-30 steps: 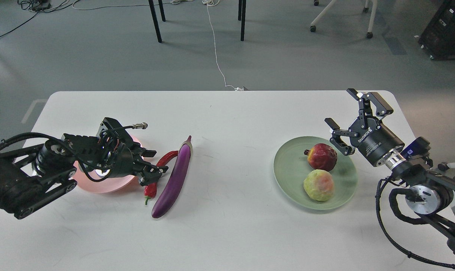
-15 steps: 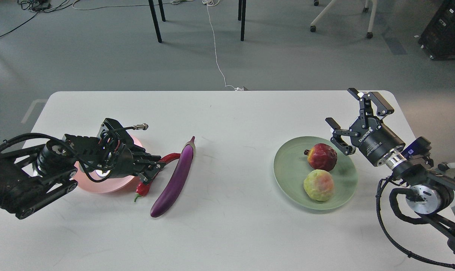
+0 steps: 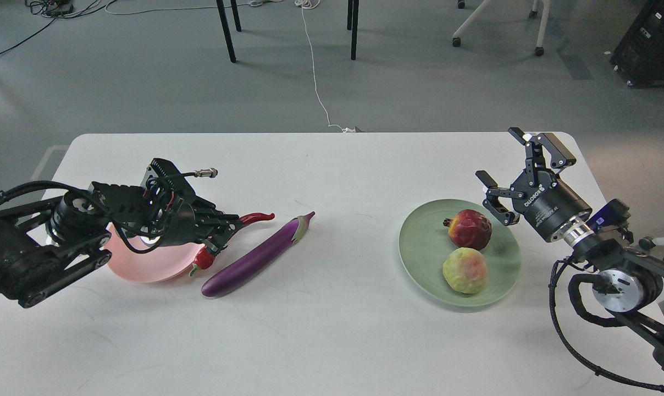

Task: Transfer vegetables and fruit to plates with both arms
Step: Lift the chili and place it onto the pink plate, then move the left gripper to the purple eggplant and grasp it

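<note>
Chili pepper [image 3: 225, 240] clamped in left gripper [image 3: 222, 234], at the edge of pink plate [image 3: 137, 264], probably for dropping onto it. Eggplant [image 3: 258, 254] lying just beside on table [image 3: 332, 165], not on any plate. Green plate [image 3: 420, 242] holding pomegranate [image 3: 469, 229] and yellow-green fruit [image 3: 465, 270]. Right gripper [image 3: 521, 168] spread apart, empty, near that plate.

The left gripper [image 3: 222, 234] is clamping shut near the desk's left edge; the right gripper [image 3: 521, 173] is hanging open near the right edge.
</note>
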### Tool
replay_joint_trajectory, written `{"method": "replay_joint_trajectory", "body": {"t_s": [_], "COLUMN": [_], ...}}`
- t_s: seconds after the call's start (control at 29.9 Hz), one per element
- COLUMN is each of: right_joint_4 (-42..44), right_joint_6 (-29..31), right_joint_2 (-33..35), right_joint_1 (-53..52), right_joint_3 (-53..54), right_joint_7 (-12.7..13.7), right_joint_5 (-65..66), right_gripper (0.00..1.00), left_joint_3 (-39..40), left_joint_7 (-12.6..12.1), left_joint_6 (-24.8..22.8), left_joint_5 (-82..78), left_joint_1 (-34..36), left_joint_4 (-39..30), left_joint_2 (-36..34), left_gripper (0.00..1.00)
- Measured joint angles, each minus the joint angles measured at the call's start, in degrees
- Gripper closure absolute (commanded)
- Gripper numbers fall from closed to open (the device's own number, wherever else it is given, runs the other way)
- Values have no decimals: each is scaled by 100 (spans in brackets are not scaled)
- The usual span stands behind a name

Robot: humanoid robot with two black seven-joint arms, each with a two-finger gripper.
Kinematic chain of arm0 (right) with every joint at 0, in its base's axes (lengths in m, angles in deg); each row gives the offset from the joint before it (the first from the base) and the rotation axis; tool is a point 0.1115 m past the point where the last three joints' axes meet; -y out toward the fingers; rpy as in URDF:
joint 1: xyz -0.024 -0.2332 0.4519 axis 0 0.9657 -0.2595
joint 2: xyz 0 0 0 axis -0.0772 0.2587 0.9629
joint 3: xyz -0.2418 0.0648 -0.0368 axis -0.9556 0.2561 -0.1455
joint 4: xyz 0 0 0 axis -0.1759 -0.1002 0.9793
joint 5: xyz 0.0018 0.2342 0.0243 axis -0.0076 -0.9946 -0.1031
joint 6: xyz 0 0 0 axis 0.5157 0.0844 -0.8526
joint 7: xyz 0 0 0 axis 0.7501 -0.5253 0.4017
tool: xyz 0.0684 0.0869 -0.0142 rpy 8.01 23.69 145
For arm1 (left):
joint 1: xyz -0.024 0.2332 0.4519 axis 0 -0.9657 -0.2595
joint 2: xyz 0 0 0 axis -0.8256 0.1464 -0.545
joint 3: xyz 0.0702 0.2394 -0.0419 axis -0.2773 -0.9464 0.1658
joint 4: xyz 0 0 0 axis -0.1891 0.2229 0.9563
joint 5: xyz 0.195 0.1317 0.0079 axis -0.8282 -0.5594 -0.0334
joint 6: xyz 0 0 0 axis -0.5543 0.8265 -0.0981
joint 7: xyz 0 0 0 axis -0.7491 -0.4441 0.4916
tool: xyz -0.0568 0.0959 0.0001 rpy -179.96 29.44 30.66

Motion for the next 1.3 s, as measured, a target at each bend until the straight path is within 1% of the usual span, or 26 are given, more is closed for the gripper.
{"method": "replay_joint_trajectory", "body": {"t_s": [0.23, 0.3, 0.43, 0.53, 0.57, 0.67, 0.84, 0.9, 1.0, 1.07, 1.14, 1.24, 1.3], "right_joint_4": [14, 17, 18, 15, 12, 2, -7, -9, -9, -4, -2, 1, 7], "right_joint_6": [-1, -6, -9, -10, -10, -6, -1, 0, 0, 0, 0, -2, -2], "right_joint_2": [-30, -39, -50, -46, -35, -9, -7, -12, -15, -16, -17, -14, -6], "right_joint_1": [3, 5, 8, 8, 9, 8, 8, 8, 8, 8, 8, 8, 8], "right_joint_3": [-4, -5, -5, -5, -5, -5, -5, -5, -5, -5, -5, -5, -5], "right_joint_7": [0, 0, 0, 0, 0, 0, 0, 0, 0, 0, 0, 0, 0], "right_joint_5": [0, 3, 9, 9, 9, 9, 9, 9, 9, 9, 9, 10, 10], "right_gripper": [2, 2, 2, 2, 2, 2, 2, 2, 2, 2, 2, 2, 2], "left_joint_3": [-23, -40, -44, -43, -38, -29, -1, 37, 53, 52, 23, -15, -32], "left_joint_7": [46, 64, 75, 74, 68, 66, 42, 35, -17, -107, -264, -449, -496], "left_joint_6": [-11, -11, 9, 60, 84, 157, 195, 194, 168, 153, 141, 131, 129], "left_joint_5": [379, 407, 510, 588, 605, 743, 1098, 1185, 1273, 1289, 1289, 1268, 1247], "left_joint_1": [132, 87, -139, -286, -309, -350, -316, -270, -230, -218, -218, -260, -293], "left_joint_4": [-125, -111, 36, 255, 340, 469, 358, 65, -617, -1016, -1331, -1515, -1525], "left_joint_2": [-753, -958, -1131, -1134, -1128, -1117, -1121, -1142, -1151, -1120, -1014, -696, -465], "left_gripper": [86, 81, 66, 37, 31, 21, 20, 20, 20, 19, 19, 19, 20]}}
